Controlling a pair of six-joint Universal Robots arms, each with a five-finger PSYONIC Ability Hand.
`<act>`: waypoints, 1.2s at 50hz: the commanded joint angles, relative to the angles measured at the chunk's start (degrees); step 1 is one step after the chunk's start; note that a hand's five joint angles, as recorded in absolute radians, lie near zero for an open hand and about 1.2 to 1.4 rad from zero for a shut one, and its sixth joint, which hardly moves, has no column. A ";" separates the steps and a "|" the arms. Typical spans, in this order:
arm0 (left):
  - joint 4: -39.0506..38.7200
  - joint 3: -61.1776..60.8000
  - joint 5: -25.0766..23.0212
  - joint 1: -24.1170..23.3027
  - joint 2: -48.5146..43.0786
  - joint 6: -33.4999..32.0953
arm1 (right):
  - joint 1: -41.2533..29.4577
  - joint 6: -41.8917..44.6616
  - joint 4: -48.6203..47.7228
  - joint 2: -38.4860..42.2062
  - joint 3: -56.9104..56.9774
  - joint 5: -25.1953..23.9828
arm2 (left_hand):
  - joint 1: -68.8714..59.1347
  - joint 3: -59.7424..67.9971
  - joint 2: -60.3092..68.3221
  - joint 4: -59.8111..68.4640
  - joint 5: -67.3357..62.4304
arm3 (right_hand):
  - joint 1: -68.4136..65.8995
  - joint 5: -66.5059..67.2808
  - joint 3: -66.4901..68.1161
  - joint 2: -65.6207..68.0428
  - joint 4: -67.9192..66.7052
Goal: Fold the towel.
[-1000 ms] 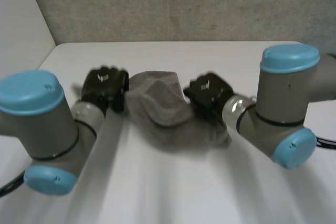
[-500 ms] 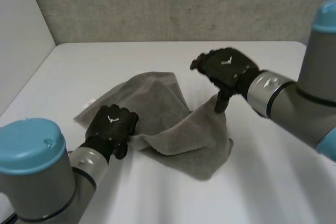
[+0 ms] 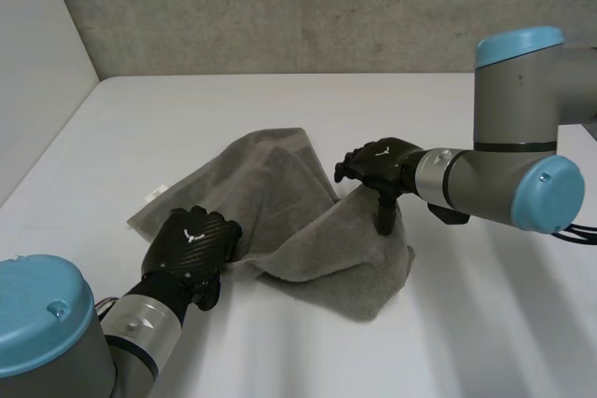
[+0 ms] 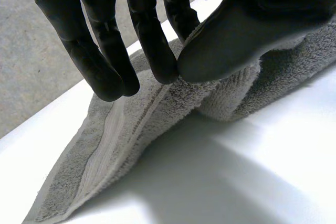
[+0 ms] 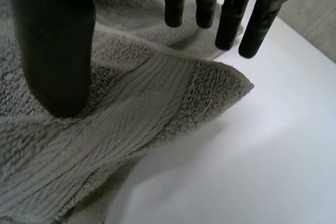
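A grey towel [image 3: 280, 207] lies rumpled and partly doubled over in the middle of the white table [image 3: 466, 323]. My left hand [image 3: 191, 244] is at its near left edge, shut on it. In the left wrist view the thumb [image 4: 236, 40] and fingers [image 4: 157, 51] pinch the banded edge of the towel [image 4: 126, 145]. My right hand [image 3: 378, 167] hovers over the towel's right side, open. Its thumb [image 5: 58, 51] rests on the towel [image 5: 131, 114], and its straight fingers [image 5: 231, 19] stand just above a free corner.
A small white label [image 3: 157, 191] sticks out at the towel's far left corner. A grey wall [image 3: 308, 6] runs behind the table, and a pale wall [image 3: 37, 62] closes off the left side. Bare tabletop lies in front of and right of the towel.
The right hand has let go of the towel and opened, and now sits low over its right corner. The left hand has pulled its edge towards the near side. The towel has dropped onto the table.
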State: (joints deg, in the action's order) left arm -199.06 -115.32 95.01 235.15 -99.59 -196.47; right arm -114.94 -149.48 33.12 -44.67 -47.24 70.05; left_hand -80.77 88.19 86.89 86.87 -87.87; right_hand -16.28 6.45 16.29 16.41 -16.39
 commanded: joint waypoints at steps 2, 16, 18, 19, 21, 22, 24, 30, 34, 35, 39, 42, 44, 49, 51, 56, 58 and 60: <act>-3.44 0.36 0.00 1.01 -0.96 -3.12 | -1.07 1.38 1.42 4.59 2.24 0.88 | 0.77 -8.19 -6.89 -6.87 17.87 | -14.83 14.66 14.82 14.70 -14.72; -6.96 7.29 -0.09 1.89 -1.40 -8.49 | -1.34 0.24 -1.84 -3.06 -0.31 0.52 | 0.77 -8.19 -6.89 -6.87 17.87 | -63.72 63.55 63.71 63.59 -63.61; -6.87 8.52 -0.09 1.98 -1.31 -8.49 | -1.07 0.15 -3.51 -5.61 -3.03 0.44 | 0.77 -8.19 -6.89 -6.87 17.87 | -63.72 63.55 63.71 63.59 -63.61; -6.78 9.67 0.00 2.24 -1.22 -8.40 | -0.90 0.15 -5.16 -8.48 -5.81 0.44 | 0.77 -8.19 -6.89 -6.87 17.87 | -63.72 63.55 63.71 63.59 -63.61; -6.61 10.72 0.00 2.68 -0.61 -8.22 | -0.90 0.33 -6.67 -12.20 -8.57 0.52 | 0.77 -8.19 -6.89 -6.87 17.87 | -63.72 63.55 63.71 63.59 -63.61; -6.61 10.73 0.00 2.68 -0.61 -8.22 | -0.55 0.24 -8.15 -16.20 -11.00 0.52 | 0.77 -8.19 -6.89 -6.87 17.87 | -63.72 63.55 63.71 63.59 -63.61; -5.64 12.13 0.09 3.12 1.84 -8.31 | -0.20 -0.02 -9.66 -20.28 -13.23 0.61 | 0.77 -8.19 -6.89 -6.87 17.87 | -63.72 63.55 63.71 63.59 -63.61; -2.83 16.35 -0.52 4.88 10.71 -7.87 | 3.84 -2.56 -17.55 -35.81 -19.98 2.63 | 0.77 -8.19 -6.89 -6.87 17.87 | -63.72 63.55 63.71 63.59 -63.61; -0.99 18.80 -1.40 5.06 14.23 -7.70 | 5.08 -4.50 -19.59 -44.35 -21.31 4.13 | 0.77 -8.19 -6.89 -6.87 17.87 | -63.72 63.55 63.71 63.59 -63.61; 0.06 19.95 -1.58 5.15 16.07 -7.35 | 5.08 -4.50 -19.59 -44.37 -21.31 4.13 | 0.77 -8.19 -6.89 -6.87 17.87 | -63.72 63.55 63.71 63.59 -63.61; 1.92 22.24 -1.93 5.15 18.03 -6.55 | 5.17 -4.68 -19.15 -47.79 -21.92 4.22 | 0.77 -8.19 -6.89 -6.87 17.87 | -63.72 63.55 63.71 63.59 -63.61; 3.85 24.35 -2.02 5.06 18.20 -6.29 | 5.08 -4.59 -17.84 -47.97 -22.45 4.13 | 0.77 -8.19 -6.89 -6.87 17.87 | -63.72 63.55 63.71 63.59 -63.61; 4.73 25.15 -2.11 5.23 18.11 -6.29 | 5.08 -4.51 -16.96 -47.71 -22.54 4.04 | 0.77 -8.19 -6.89 -6.87 17.87 | -63.72 63.55 63.71 63.59 -63.61; 7.89 26.90 -4.38 5.59 11.20 -6.29 | 4.11 -2.84 -14.85 -43.42 -22.98 3.95 | 0.77 -8.19 -6.89 -6.87 17.87 | -63.72 63.55 63.71 63.59 -63.61; 8.24 27.08 -5.09 5.59 8.56 -6.29 | 3.58 -1.25 -14.32 -40.32 -22.72 3.95 | 0.77 -8.19 -6.89 -6.87 17.87 | -63.72 63.55 63.71 63.59 -63.61; 9.82 28.30 -6.50 5.50 0.22 -6.64 | 1.12 3.93 -13.70 -32.85 -22.10 4.22 | 0.77 -8.19 -6.89 -6.87 17.87 | -63.72 63.55 63.71 63.59 -63.61; 10.27 29.63 -6.50 5.59 -3.24 -6.64 | 0.51 6.21 -13.70 -27.70 -20.53 4.39 | 0.77 -8.19 -6.89 -6.87 17.87 | -63.72 63.55 63.71 63.59 -63.61; 10.88 31.39 -6.50 5.59 -6.50 -6.64 | 0.51 6.83 -13.79 -24.97 -18.95 4.48 | 0.77 -8.19 -6.89 -6.87 17.87 | -63.72 63.55 63.71 63.59 -63.61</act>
State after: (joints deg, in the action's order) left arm -189.73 -87.19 89.22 240.67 -95.68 -202.87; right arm -113.18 -146.85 19.34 -79.28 -69.36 74.19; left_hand -80.75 88.25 86.90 86.85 -87.87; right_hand -74.06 64.53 76.29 73.09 -76.67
